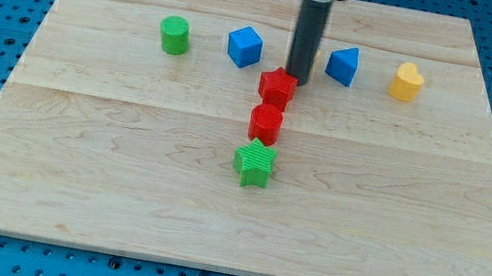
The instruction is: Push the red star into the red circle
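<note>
The red star [276, 86] lies near the board's middle, toward the view's top. The red circle [266, 121] sits just below it, touching or nearly touching. My tip [298, 78] is right at the star's upper right edge, apparently in contact. The dark rod rises from there to the view's top edge.
A green star [255, 164] lies just below the red circle. A green circle [175, 35], a blue cube [244, 46], a blue block [343, 66] and a yellow block [405, 82] form a row near the top of the wooden board [66, 177].
</note>
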Controlling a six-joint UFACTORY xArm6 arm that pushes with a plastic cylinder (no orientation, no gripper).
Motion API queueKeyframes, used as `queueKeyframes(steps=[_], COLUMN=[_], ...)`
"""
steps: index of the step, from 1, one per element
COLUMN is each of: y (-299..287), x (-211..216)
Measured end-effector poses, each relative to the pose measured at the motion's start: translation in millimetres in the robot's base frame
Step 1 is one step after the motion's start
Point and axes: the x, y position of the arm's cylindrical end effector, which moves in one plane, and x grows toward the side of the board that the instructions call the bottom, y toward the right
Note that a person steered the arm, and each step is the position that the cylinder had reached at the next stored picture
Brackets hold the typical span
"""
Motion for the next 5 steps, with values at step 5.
queueKeyframes(steps=[5], y=[-103], x=[-21])
